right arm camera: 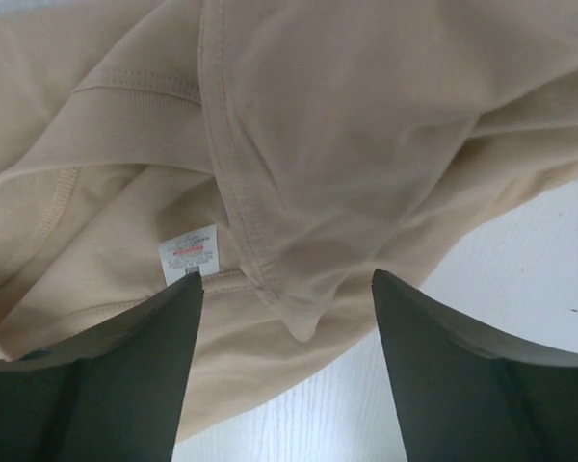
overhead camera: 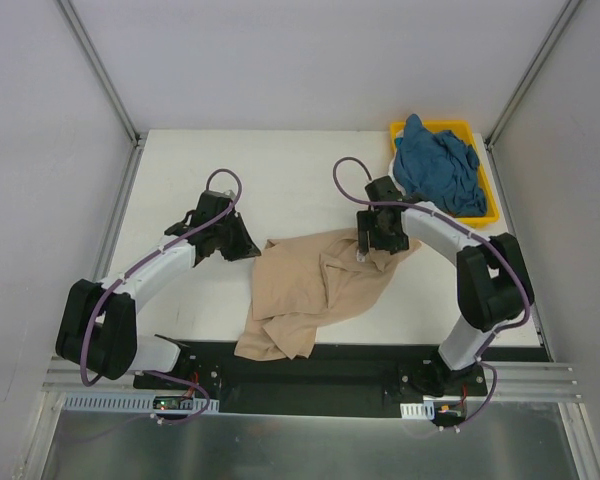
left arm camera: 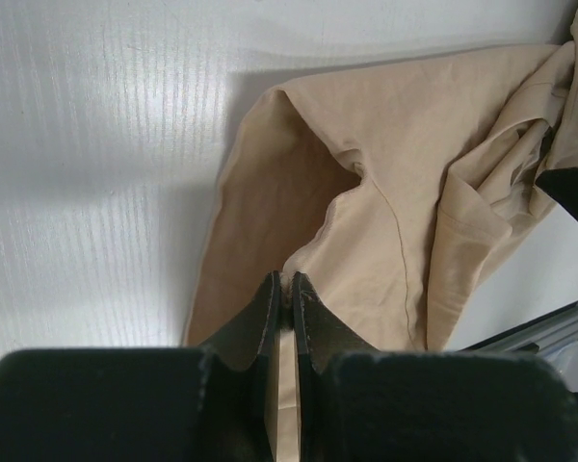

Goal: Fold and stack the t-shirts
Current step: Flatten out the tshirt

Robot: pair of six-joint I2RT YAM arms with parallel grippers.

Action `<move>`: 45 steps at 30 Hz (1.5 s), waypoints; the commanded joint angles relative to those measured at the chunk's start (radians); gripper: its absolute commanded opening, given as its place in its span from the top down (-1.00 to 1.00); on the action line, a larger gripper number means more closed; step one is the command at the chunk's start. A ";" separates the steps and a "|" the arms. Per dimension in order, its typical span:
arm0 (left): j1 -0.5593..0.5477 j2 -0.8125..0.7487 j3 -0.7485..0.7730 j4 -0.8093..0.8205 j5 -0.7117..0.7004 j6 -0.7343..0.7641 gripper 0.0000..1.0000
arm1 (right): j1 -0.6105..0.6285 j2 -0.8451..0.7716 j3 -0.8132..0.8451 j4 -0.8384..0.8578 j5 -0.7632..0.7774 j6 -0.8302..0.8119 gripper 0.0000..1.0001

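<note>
The tan-beige t-shirt (overhead camera: 320, 285) lies crumpled on the white table, between the two arms. My left gripper (overhead camera: 250, 246) is at its left edge; in the left wrist view the jaws (left arm camera: 286, 285) are shut with a fold of the tan t-shirt (left arm camera: 395, 173) pinched between them. My right gripper (overhead camera: 366, 250) is over the shirt's right end. In the right wrist view it (right arm camera: 287, 281) is open above the tan t-shirt's (right arm camera: 366, 115) collar seam, next to the small white neck label (right arm camera: 190, 252). The teal-blue t-shirt (overhead camera: 438, 165) lies bunched in the tray.
A yellow plastic tray (overhead camera: 488, 205) stands at the table's back right corner. The tan shirt's lower end hangs over the black base rail (overhead camera: 330, 360) at the near edge. Metal frame posts rise at the back corners.
</note>
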 commanded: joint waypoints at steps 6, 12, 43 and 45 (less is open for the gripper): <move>-0.005 -0.047 -0.017 -0.026 -0.020 0.019 1.00 | 0.008 0.116 0.077 0.020 0.092 0.048 0.12; -0.005 -0.076 -0.021 -0.035 -0.023 0.019 1.00 | 0.005 0.040 0.010 0.129 0.030 0.038 0.81; -0.005 -0.754 0.143 -0.087 -0.175 0.086 1.00 | -0.079 -0.844 0.008 0.179 -0.400 0.036 0.98; -0.005 -0.771 0.164 -0.087 -0.163 0.097 1.00 | -0.079 -0.861 0.045 0.174 -0.397 0.029 0.99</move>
